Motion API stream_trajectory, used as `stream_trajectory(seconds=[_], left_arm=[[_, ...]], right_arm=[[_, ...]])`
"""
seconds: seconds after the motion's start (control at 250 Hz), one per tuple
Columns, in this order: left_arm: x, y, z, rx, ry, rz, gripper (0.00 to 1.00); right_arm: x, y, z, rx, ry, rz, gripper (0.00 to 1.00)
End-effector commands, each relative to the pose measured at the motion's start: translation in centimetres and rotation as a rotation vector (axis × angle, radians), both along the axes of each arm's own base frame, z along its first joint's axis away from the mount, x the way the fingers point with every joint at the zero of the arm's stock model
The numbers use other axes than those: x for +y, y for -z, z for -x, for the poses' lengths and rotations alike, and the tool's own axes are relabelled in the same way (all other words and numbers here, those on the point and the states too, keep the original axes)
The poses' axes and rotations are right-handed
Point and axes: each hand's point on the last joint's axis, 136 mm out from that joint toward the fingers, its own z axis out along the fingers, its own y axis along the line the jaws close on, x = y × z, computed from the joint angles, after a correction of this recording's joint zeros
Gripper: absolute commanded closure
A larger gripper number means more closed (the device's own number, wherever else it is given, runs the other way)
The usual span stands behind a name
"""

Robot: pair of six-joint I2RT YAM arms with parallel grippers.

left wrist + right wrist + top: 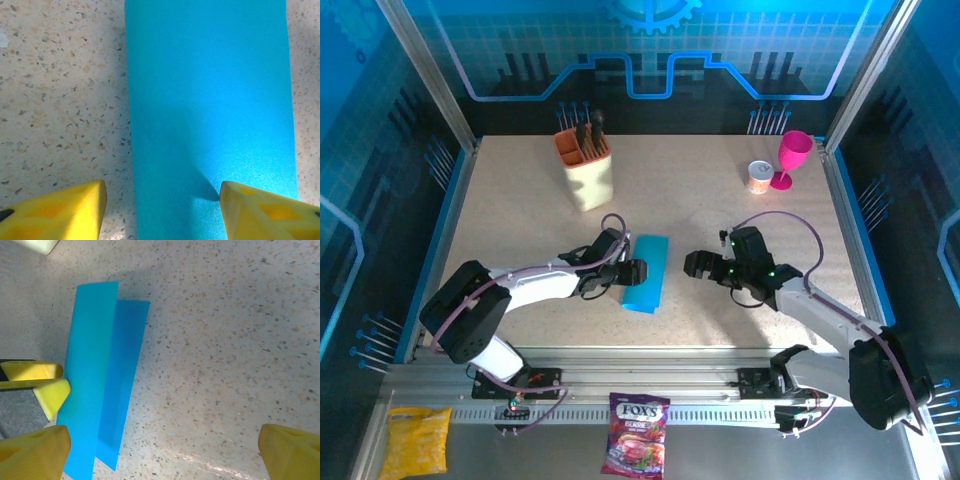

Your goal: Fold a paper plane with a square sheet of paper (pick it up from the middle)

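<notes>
Purple foil sweet packet lay nearest, on the rail before the arm bases. Beyond it the thin cyan-blue square sheet of paper rested mid-table, folded lengthwise into a narrow strip with its layers slightly offset. The left gripper straddled its long left edge, jaws half spread and pinching nothing, probably to press the crease. The right gripper hung near the strip but apart from it, jaws wide, likely keeping clear. Whether the left pads touched paper was hard to tell. Farthest stood the beige utensil holder
</notes>
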Motion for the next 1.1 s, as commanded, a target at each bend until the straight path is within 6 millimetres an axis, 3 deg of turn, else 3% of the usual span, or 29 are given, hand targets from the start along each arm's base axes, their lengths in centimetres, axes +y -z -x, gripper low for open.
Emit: stream_trajectory(seconds=[0.0,0.26,0.511,1.095], left_arm=[[1.0,-0.4,0.0,-0.025,0.032,-0.062,0.37],[1.4,-0.5,-0.4,-0.037,0.021,-0.078,0.37],[1.6,0.0,-0.6,-0.022,0.001,-0.094,0.37],[1.7,1.5,-0.2,0.008,0.001,-0.114,0.37]], right_arm=[[1.7,-1.3,-0.8,-0.013,-0.037,-0.056,0.04],[3.3,-0.6,-1.4,0.02,-0.042,-0.086,0.09],[3.1,0.6,-2.1,0.065,0.023,-0.087,0.12],[4.5,1.0,-3.5,0.087,0.029,-0.136,0.15]])
